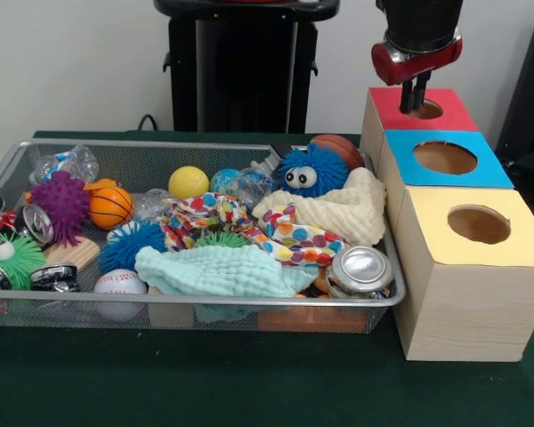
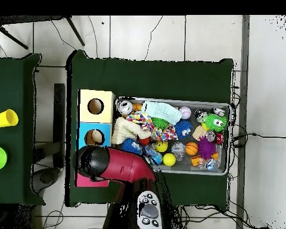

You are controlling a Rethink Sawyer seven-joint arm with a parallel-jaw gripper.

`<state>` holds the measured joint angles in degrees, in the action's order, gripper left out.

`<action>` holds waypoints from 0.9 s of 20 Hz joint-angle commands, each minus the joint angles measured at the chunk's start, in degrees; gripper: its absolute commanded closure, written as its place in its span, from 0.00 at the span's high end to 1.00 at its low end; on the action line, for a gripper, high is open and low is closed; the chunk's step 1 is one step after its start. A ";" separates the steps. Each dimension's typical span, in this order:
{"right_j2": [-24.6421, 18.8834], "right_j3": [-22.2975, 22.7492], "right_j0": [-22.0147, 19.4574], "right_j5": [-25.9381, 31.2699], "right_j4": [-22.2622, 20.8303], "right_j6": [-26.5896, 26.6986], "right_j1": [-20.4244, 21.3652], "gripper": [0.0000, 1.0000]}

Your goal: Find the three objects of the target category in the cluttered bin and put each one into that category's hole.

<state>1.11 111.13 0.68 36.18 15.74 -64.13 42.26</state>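
- Front view: I see my gripper (image 1: 416, 96) over the red-ringed hole (image 1: 424, 109), fingertips just above it, jaws clenched and empty.
- Overhead view: my arm (image 2: 118, 166) hides that hole; the wire-mesh bin (image 2: 229, 138) sits beside the boxes.

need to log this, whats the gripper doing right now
gripper: over the red-ringed hole, fingers close together, nothing visible in them.

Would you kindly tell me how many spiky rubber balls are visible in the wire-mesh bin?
5: a purple spiky rubber ball at the left, a green one below it, a blue one centre-left, a green one half-buried mid-bin, and a blue one with googly eyes at the back right. Cloths may hide more.
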 commanded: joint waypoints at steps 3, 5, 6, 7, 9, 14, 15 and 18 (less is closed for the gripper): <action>-0.19 -4.13 -0.62 4.60 1.52 -16.02 0.43 0.00; 0.36 -4.51 -0.62 5.05 1.02 -16.25 0.80 0.00; 0.98 -4.89 -0.49 5.39 0.59 -16.52 1.05 0.00; 1.60 -5.28 -0.37 5.73 0.17 -16.79 1.30 0.00; 2.94 -6.73 -0.25 4.35 -1.67 -15.68 1.50 0.00; 5.96 -4.63 -0.86 -4.19 -0.38 -17.65 3.98 0.00; 6.86 -5.20 -0.68 -6.02 -0.95 -17.66 3.92 0.00; 7.27 -5.83 -0.75 -7.25 -1.39 -16.54 3.75 0.00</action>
<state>6.04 108.91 0.73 34.54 15.69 -65.40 44.87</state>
